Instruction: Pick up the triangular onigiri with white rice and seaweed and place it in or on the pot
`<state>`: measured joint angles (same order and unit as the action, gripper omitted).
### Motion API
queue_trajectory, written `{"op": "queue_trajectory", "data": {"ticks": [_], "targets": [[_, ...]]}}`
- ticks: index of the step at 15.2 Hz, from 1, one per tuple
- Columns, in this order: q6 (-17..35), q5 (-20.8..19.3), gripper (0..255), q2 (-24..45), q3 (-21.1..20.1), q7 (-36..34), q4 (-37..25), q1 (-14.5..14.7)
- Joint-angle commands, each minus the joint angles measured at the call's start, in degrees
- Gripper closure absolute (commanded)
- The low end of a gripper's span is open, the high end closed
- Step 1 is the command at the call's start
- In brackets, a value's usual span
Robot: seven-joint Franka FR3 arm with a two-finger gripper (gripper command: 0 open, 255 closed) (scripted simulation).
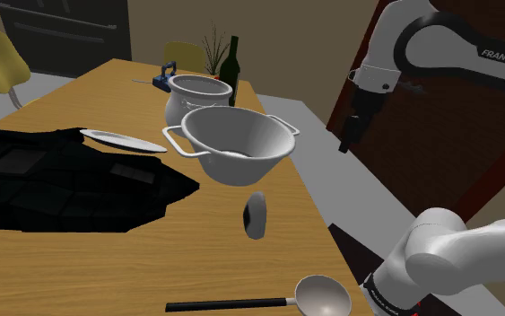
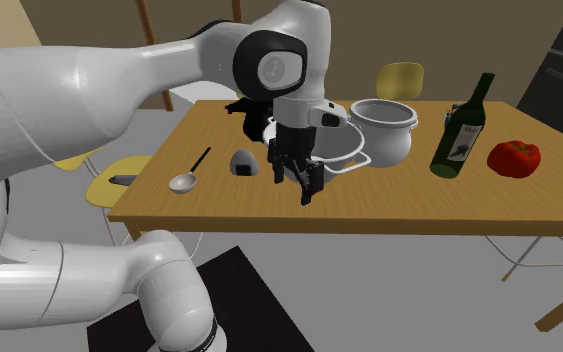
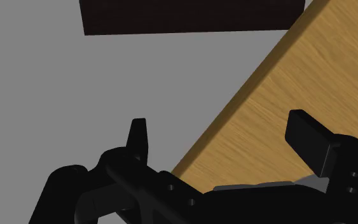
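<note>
The onigiri (image 1: 256, 215), a small triangle of white rice with a dark seaweed band, stands on the wooden table (image 1: 89, 99) in front of a pale two-handled pot (image 1: 232, 144). In the second exterior view the onigiri (image 2: 245, 161) is just left of my gripper (image 2: 304, 188), and the arm partly hides the pot (image 2: 341, 145). My gripper (image 1: 349, 142) hangs beyond the table's edge, over grey floor, to the right of the pot in the shoulder view. In the wrist view the gripper (image 3: 225, 137) is open, its fingers (image 3: 138, 135) wide apart and empty above the table's edge (image 3: 260, 108).
A second lidded pot (image 1: 196, 94) and a dark bottle (image 1: 232, 58) stand behind the pot, and a plate lies to its left in the shoulder view. A ladle (image 1: 322, 294) lies near the front edge. A red vegetable (image 2: 514, 157) sits at the far end. A black patch (image 1: 62, 188) covers the table's left.
</note>
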<state>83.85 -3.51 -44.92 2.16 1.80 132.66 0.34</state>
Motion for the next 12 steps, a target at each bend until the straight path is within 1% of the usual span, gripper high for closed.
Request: {"op": "queue_trajectory", "data": {"ticks": [1,7,12], "targets": [[0.00,0.00,0,0.00,0.00,0.00,0.00,0.00],[6.16,6.59,0,-7.26,-9.84,-14.40,6.36,0.61],[12.18,11.68,0,-9.89,-19.32,-26.54,8.87,0.98]]}}
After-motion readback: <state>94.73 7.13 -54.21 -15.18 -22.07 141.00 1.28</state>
